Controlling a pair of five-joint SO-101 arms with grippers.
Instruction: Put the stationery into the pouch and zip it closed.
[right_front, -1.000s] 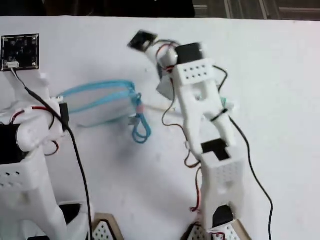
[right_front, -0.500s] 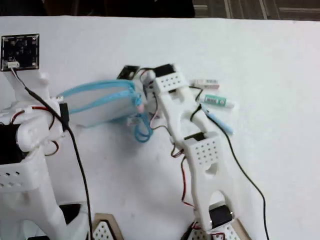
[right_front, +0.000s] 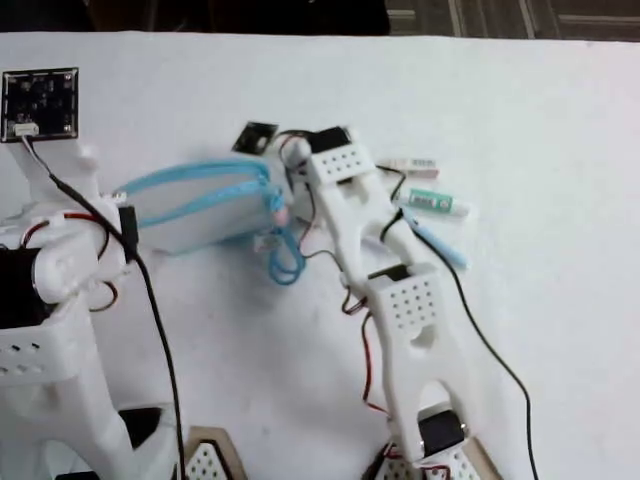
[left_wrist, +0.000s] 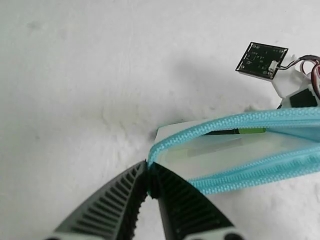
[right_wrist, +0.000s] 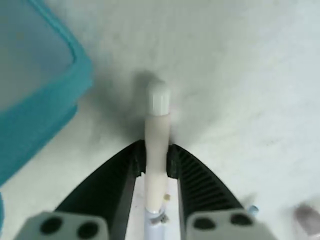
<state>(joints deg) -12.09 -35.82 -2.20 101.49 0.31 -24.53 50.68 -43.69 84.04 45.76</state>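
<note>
Pouch (right_front: 200, 205) open on the table (right_front: 560, 120), between both grippers.
Left gripper (left_wrist: 148, 172) is clamped on the pouch end; right gripper (right_wrist: 156, 150) is clamped on a white pen (right_wrist: 158, 102), just beside the pouch mouth.

The right tool (right_wrist: 155, 148), gripping a white pen (right_wrist: 155, 127), has swung in beside the pouch (right_front: 200, 215).

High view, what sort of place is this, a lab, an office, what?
Likely a robotics lab bench or hobby workshop: a white plastic left arm and right arm with loose wiring, a bare circuit board on the white table, and a pouch and stationery laid out.
</note>
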